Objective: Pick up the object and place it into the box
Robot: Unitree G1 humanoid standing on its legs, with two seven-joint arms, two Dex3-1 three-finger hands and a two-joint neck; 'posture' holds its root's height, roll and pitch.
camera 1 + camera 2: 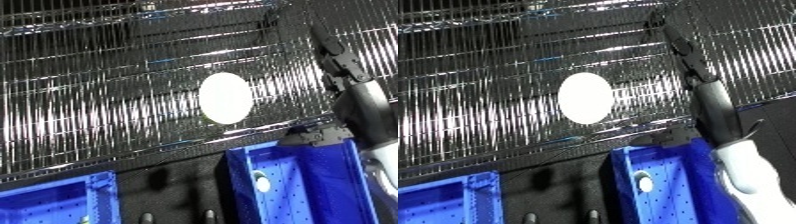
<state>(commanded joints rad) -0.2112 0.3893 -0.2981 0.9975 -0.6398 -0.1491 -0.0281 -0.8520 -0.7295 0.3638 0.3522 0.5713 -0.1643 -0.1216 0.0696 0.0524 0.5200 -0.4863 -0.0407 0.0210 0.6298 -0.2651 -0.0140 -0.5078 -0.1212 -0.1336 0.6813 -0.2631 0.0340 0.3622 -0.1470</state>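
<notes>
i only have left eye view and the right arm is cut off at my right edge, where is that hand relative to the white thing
observer: the right eye view shows the arm in full. The right hand is up over the wire shelf, to the right of the white oval object and apart from it.
operator: anything past the arm on that side
observer: only more wire shelf and, lower down, a plain dark panel show there, beyond the arm.
</notes>
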